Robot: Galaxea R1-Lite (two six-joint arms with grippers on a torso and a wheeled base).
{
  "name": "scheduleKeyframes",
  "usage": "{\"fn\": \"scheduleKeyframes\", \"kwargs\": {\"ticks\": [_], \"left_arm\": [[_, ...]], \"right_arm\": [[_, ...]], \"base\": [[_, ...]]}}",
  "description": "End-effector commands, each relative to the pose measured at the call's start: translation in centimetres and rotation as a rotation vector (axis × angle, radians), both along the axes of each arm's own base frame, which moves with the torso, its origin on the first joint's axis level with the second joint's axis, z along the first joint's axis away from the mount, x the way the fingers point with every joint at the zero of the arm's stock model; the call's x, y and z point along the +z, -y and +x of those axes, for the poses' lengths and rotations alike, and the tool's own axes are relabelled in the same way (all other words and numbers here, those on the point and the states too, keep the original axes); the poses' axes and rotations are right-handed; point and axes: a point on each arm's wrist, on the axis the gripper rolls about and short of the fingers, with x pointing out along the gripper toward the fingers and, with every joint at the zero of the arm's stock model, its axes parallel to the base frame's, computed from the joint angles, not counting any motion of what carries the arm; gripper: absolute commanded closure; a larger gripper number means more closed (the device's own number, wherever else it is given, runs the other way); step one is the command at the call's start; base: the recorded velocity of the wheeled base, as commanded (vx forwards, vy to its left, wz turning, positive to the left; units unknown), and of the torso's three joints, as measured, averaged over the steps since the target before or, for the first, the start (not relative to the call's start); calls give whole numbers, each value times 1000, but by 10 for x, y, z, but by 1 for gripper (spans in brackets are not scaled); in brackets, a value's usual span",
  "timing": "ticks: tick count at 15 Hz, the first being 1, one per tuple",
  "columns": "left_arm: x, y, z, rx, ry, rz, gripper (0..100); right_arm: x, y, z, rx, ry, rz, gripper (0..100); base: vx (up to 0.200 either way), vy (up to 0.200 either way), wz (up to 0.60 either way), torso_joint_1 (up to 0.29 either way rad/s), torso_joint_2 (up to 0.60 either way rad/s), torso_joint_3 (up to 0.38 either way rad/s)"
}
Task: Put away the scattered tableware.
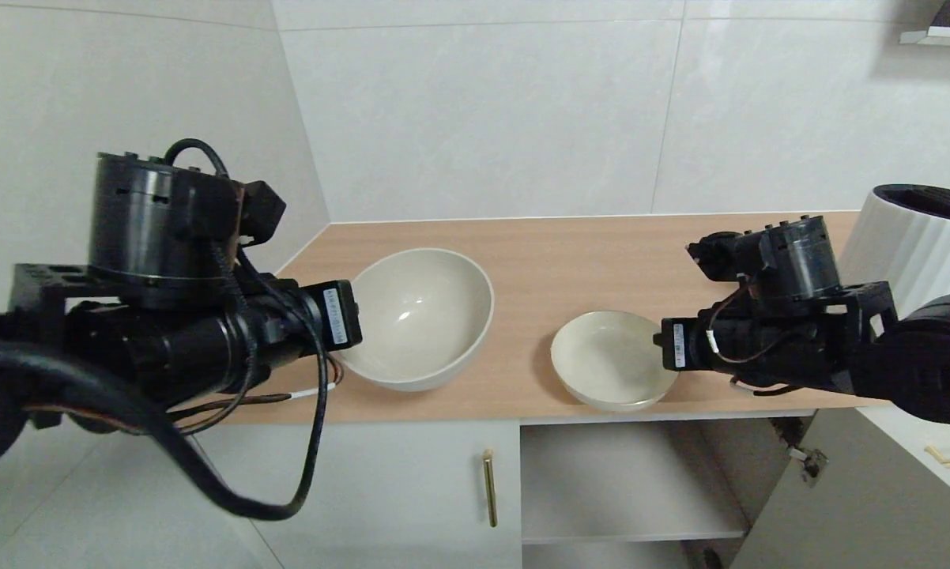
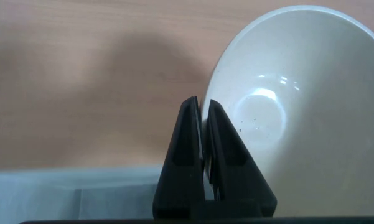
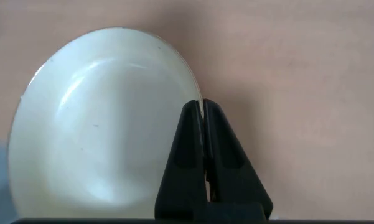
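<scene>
I'm clamping left gripper [image 2: 203, 109] on big bowl [image 2: 299, 93] rim, right gripper [image 3: 203, 111] pinching small bowl [image 3: 99, 124] rim (both tilting on counter [image 1: 570, 261])

Nothing legible — two small white stickers [image 1: 333, 310]; their print is too small to read.

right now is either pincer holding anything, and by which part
Yes, both. The left pincer is clamped on the rim of the big bowl; the right pincer is clamped on the rim of the small bowl.
</scene>
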Motion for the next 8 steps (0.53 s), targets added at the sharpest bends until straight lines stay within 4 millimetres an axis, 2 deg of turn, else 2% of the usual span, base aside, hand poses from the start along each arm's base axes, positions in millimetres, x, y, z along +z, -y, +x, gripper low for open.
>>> {"fn": "scheduleKeyframes", "kwargs": {"ticks": [1,2,5,8], "left_arm": [[11,-13,-23,-4,43,-25,100],[13,-19,-32,-5,52,-31,100],[4,-26,-44,-22,29,-28,100],[-15,-33,-57,-56,-20,13,100]], "right_arm": [[21,13,-30,32,35,40,100],[26,23,-50,58,-17,29,100],[36,39,-86,151,-93,91,100],[21,44,-94,150,-145,79,100]], "base": [[0,0,0,0,0,0],[0,0,0,0,0,0],[0,0,0,0,0,0],[0,0,0,0,0,0]]}}
